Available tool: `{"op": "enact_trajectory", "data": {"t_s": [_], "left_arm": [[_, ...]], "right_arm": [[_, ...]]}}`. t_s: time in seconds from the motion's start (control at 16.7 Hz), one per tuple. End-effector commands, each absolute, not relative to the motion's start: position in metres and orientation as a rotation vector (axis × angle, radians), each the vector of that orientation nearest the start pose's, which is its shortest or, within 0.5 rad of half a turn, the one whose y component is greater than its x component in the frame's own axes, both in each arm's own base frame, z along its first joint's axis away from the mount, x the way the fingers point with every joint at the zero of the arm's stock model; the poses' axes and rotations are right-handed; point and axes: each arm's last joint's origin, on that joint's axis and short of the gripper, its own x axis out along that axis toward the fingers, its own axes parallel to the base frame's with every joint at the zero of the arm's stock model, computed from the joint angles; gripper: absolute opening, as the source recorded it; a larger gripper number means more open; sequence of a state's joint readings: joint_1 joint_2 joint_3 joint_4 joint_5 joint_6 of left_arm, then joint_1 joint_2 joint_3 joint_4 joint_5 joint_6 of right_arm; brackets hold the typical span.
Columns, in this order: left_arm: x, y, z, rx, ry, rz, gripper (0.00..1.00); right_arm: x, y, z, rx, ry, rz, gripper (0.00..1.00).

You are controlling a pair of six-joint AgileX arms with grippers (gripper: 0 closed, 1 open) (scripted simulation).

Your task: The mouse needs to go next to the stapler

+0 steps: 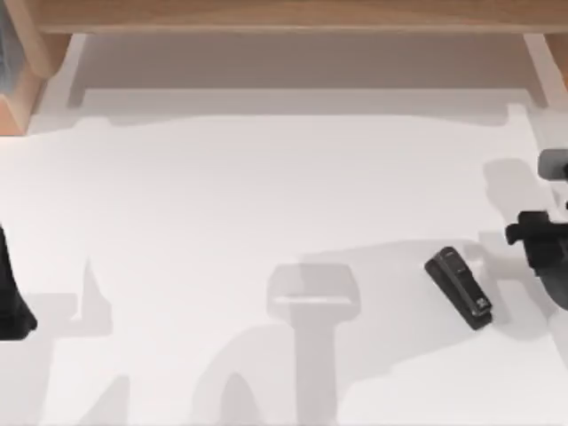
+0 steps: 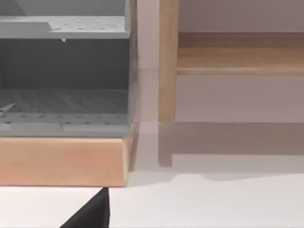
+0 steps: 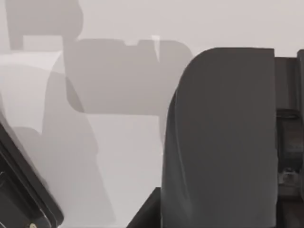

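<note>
Where the white bench [image 1: 266, 195] nears its right side, the stapler [image 1: 459, 287] lies flat and slantwise. Right gripper [image 1: 540, 253]: at the right edge, just beside the stapler, apart from it; finger state cannot be told. Left gripper [image 1: 12, 297]: parked at the left edge; finger state likewise unreadable. Wooden shelf [image 1: 293, 16]: along the far side.

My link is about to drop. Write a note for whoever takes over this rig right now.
The stapler lies slanted on the table, right of centre, with nothing beside it.
The left gripper is parked at the table's left edge.
The right gripper is at the right edge, just right of the stapler.
Done: cannot tell. A dark rounded body close to the right wrist camera might be the mouse.
Left: set the mouse next to the stapler.
</note>
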State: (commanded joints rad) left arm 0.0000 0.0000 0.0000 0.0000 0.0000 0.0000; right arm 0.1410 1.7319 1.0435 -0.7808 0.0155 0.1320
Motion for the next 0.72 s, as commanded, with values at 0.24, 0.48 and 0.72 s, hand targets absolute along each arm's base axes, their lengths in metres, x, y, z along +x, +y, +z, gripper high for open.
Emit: {"op": "enact_trajectory", "data": {"t_s": [0.24,0.48,0.72], "left_arm": [[0.1057,-0.0012,0.1600,0.000,0.000,0.000,1.00],[0.1057,-0.0012,0.1600,0.000,0.000,0.000,1.00],[0.1057,-0.0012,0.1600,0.000,0.000,0.000,1.00]], "right_arm": [[0.3023,0.0441,0.1524,-0.010,1.468,0.009,0.00],[0.3029,0.0427,0.1542,-0.005,1.462,0.004,0.00],[0.3052,0.0434,0.1566,-0.005,1.444,0.007,0.00]]}}
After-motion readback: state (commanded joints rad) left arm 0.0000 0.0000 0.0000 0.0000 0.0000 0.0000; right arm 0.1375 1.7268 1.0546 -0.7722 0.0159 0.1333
